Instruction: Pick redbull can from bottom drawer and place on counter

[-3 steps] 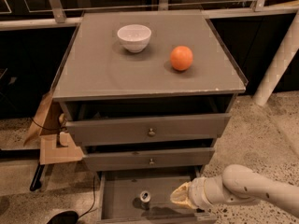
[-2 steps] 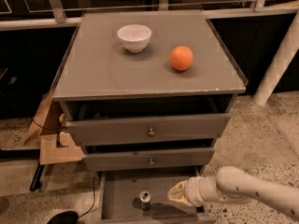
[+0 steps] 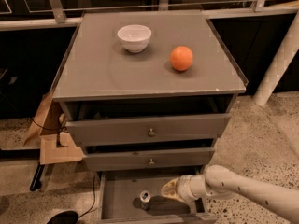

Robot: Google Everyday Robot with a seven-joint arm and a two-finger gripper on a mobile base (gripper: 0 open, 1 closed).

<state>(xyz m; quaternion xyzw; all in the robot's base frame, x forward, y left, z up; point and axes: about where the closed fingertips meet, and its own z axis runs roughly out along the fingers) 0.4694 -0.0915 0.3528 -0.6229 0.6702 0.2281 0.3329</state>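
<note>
The redbull can (image 3: 145,197) stands upright on the floor of the open bottom drawer (image 3: 122,204), silver top showing. My gripper (image 3: 169,189) reaches into the drawer from the right on a white arm and sits just right of the can, close to it but apart. The counter (image 3: 103,64) is the flat grey top of the cabinet above.
A white bowl (image 3: 134,37) and an orange (image 3: 181,58) sit on the counter. Two knobbed drawers (image 3: 150,132) stand slightly pulled out above the bottom one. Cardboard (image 3: 51,139) lies left of the cabinet. A white post (image 3: 278,64) stands at the right.
My gripper has moved left inside the bottom drawer, closing the gap to the can. The can has not moved.
</note>
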